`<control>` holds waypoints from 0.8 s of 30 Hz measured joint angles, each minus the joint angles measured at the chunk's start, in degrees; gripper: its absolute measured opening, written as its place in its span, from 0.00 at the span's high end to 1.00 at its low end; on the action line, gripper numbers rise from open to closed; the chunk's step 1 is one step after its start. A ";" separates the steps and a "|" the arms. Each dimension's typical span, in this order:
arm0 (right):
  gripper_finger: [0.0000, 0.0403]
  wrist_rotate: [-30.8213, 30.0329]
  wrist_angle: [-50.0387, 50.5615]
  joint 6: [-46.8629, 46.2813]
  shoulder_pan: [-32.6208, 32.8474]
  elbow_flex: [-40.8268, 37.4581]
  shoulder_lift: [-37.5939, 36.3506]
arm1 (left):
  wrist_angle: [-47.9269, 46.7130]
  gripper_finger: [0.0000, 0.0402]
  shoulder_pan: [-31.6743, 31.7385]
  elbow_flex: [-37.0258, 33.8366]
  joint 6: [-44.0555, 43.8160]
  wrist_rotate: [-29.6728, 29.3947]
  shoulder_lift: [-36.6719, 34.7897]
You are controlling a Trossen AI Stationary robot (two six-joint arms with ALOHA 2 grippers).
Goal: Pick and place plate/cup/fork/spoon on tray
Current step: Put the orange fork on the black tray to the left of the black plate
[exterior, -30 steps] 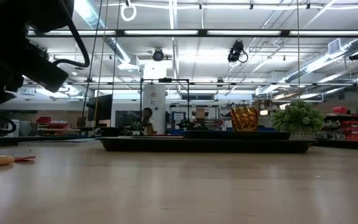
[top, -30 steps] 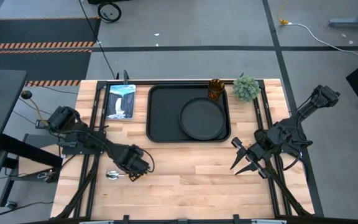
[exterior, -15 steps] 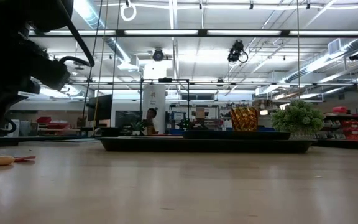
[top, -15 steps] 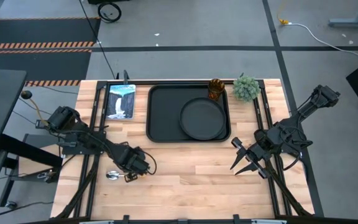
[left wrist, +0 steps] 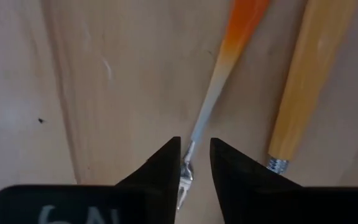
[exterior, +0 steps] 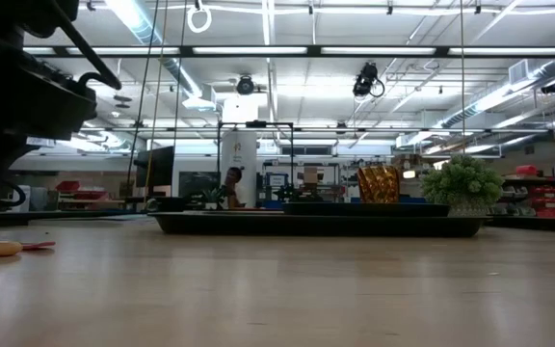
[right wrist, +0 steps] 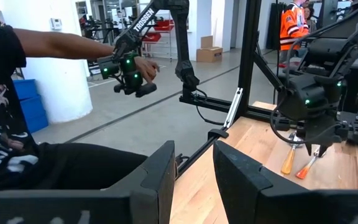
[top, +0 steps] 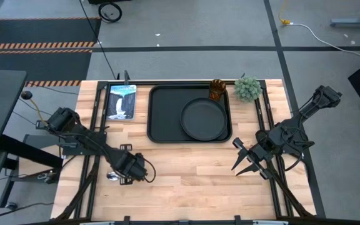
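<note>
The orange-handled fork (left wrist: 229,68) lies flat on the table near the left front, and the spoon's wooden handle (left wrist: 309,81) lies beside it. My left gripper (left wrist: 195,168) points down over them, its fingers slightly apart on either side of the fork's neck. In the high view it (top: 129,170) hides the fork, and the spoon's bowl (top: 112,176) shows to its left. The black plate (top: 203,120) lies in the right half of the tray (top: 164,112). The amber cup (top: 217,89) stands at the tray's far right corner. My right gripper (top: 244,157) waits open at the right, above the table. My left gripper's fingers (left wrist: 160,171) come from above, pointing down, and stand across the fork's neck just above the tines (left wrist: 186,177). I cannot tell whether they touch it. The fork lies flat on the wood, its handle pointing away from the fingers.
A green potted plant (top: 247,89) stands right of the cup. A blue-white picture card (top: 121,101) lies left of the tray. Bare wood stretches along the table's front and middle. A person's arm (right wrist: 61,43) shows in the room beyond the table.
My left gripper has rolled about its downward-pointing line while staying over the fork and spoon. The cutlery, the tray and the right arm have kept still.
</note>
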State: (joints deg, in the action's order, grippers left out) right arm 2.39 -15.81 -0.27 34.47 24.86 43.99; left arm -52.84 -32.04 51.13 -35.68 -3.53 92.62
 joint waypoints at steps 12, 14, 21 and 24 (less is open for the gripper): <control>0.71 -0.02 0.02 0.21 -0.06 0.00 0.00 | -1.24 0.56 -0.04 0.00 -0.42 -1.18 0.11; 0.71 -0.02 0.02 0.21 -0.06 0.00 0.00 | -1.20 0.56 -0.04 0.00 0.33 -1.18 0.11; 0.71 0.00 0.02 -0.17 -0.06 0.00 0.00 | 3.51 0.58 0.14 -3.96 0.39 3.53 0.13; 0.71 0.00 0.04 -0.17 -0.05 0.00 0.02 | 3.97 0.60 0.16 -4.48 0.09 4.16 -0.04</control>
State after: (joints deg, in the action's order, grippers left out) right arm 2.39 -15.77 -0.44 34.43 24.86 44.01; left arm -48.87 -31.87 46.65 -35.59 0.64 92.58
